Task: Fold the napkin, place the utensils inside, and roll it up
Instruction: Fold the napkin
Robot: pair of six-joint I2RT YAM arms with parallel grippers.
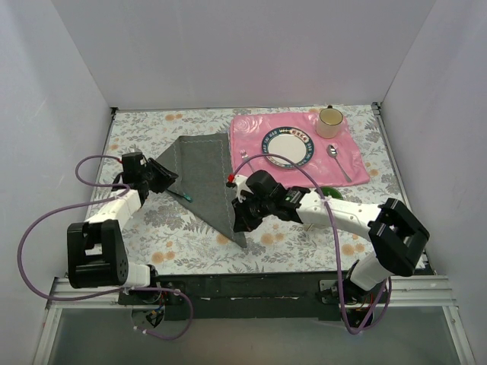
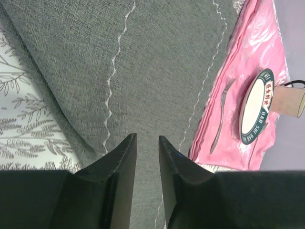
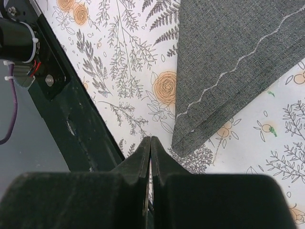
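Grey napkin [image 1: 204, 179] under parted left fingers [image 2: 128, 150], just beside closed right fingers [image 3: 143, 157]

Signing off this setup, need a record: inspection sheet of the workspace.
Surface: floral tablecloth.
Job's things: napkin folded into a triangle, beside the pink placemat; fork and spoon on the placemat, either side of the plate.
Clutter: cup at the placemat's far corner; green object, part hidden, at its near edge.
End effectors: left end effector slightly open over the napkin; right end effector shut by the napkin's near corner.
Cables: purple cables loop on both sides; the right one crosses above the placemat.
Surroundings: white walls; black rail along the near edge.
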